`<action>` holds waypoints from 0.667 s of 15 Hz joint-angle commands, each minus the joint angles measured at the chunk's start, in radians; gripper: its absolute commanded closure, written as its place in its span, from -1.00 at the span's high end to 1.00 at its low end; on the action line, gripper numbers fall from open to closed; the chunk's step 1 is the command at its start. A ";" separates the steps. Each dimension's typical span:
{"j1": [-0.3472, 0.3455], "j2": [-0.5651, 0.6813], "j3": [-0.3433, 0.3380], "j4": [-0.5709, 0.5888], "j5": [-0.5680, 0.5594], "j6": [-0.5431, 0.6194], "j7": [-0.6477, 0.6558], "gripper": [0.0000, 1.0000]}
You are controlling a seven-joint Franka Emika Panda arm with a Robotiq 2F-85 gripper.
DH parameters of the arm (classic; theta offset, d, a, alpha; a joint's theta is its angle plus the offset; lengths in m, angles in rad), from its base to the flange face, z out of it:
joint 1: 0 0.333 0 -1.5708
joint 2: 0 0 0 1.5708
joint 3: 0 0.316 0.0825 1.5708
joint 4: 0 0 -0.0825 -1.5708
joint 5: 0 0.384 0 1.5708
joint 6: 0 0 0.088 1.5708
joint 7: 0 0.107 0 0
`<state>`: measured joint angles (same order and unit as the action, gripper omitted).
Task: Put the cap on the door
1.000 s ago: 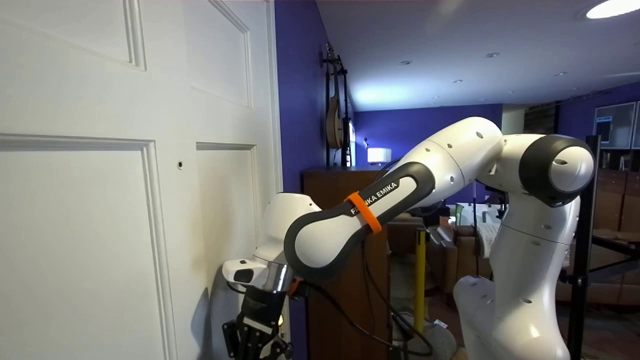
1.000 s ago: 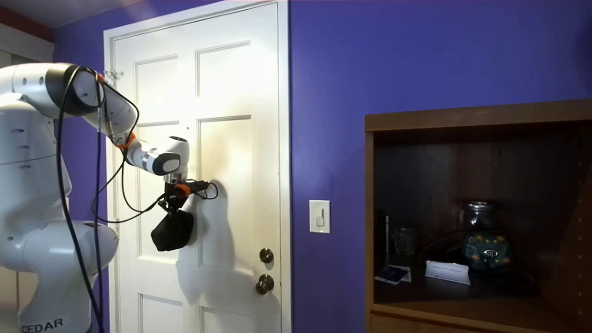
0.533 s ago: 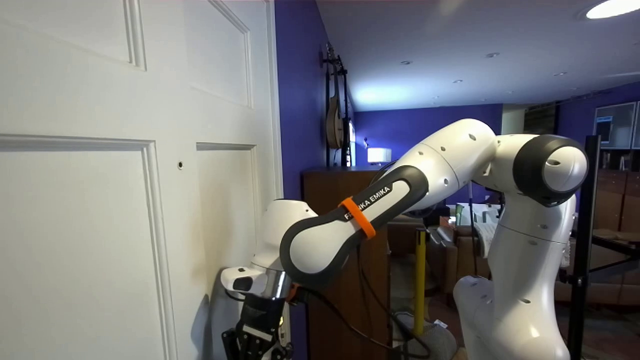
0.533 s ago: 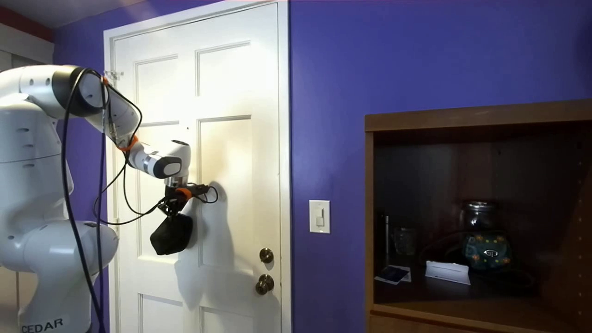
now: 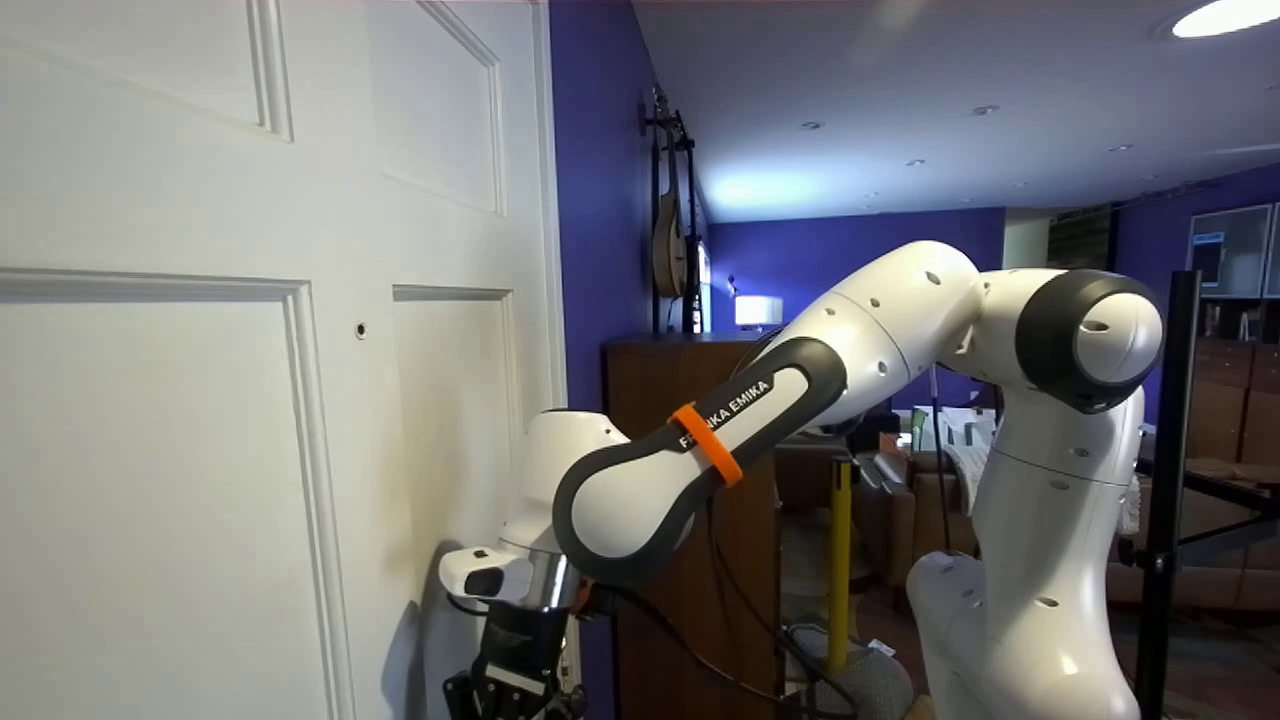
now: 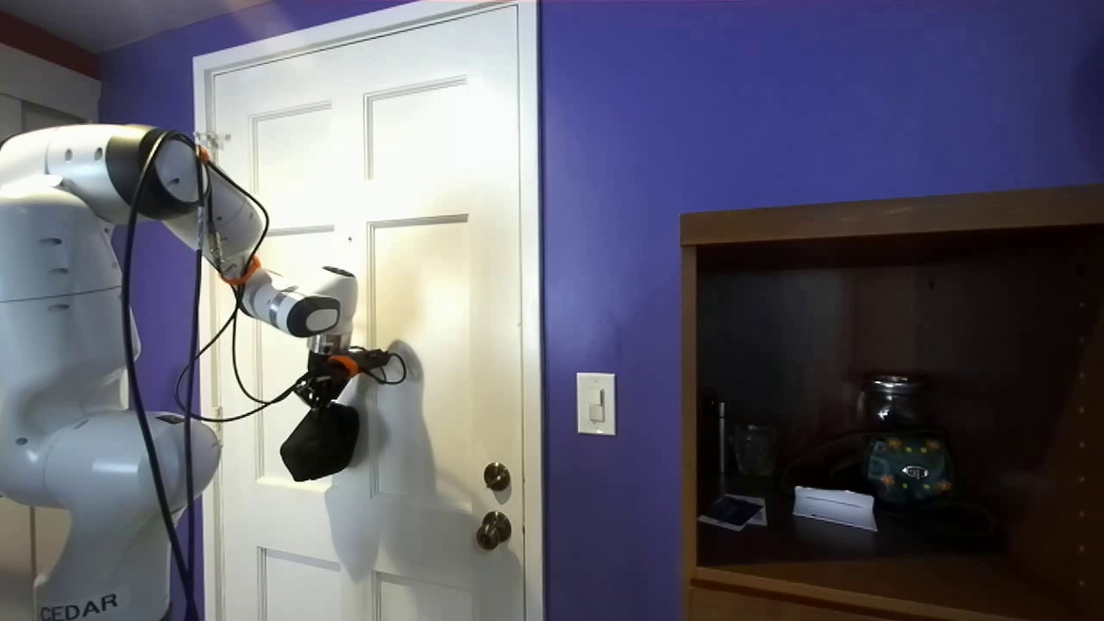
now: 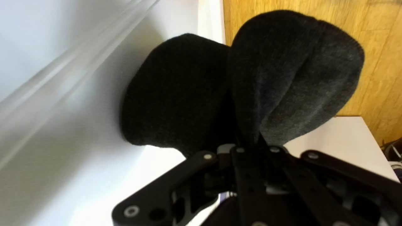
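the pincer [image 7: 255,146] is pinching the black cap [image 7: 241,81], which hangs right below it. the white door [image 6: 423,293] is close beside the pincer, but i cannot tell if the cap touches it. the job now looks like bringing the cap to a spot on the door where it can stay up. maybe that is the round knob [image 6: 494,530], lower than the pincer and off to one side, but that is just a guess. the arm [image 5: 890,330] should go slowly, because the white wrist part [image 5: 487,575] above the pincer is near the door and could bump it. the cap looks soft and may fold, so it should sit well over its spot before the pincer lets go, and then the pincer should back away gently. for words, the arm label [image 5: 745,396] up from the pincer reads franka emika, with an orange band [image 5: 706,443] hiding a bit of it, and the low part of the robot [image 6: 112,517], lower than the pincer, reads cedar. the small dark card [image 6: 733,511] in the brown cabinet [image 6: 888,216], well apart from the pincer, is too dim to read
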<state>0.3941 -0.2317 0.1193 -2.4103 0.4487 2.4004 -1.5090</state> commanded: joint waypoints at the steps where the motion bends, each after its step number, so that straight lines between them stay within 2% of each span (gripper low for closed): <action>1: 0.000 -0.021 0.016 0.018 0.028 0.006 -0.029 -0.97; 10: -0.011 -0.011 0.020 0.028 0.004 0.012 -0.034 -0.97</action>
<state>0.3931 -0.2493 0.1431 -2.3803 0.4489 2.4057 -1.5151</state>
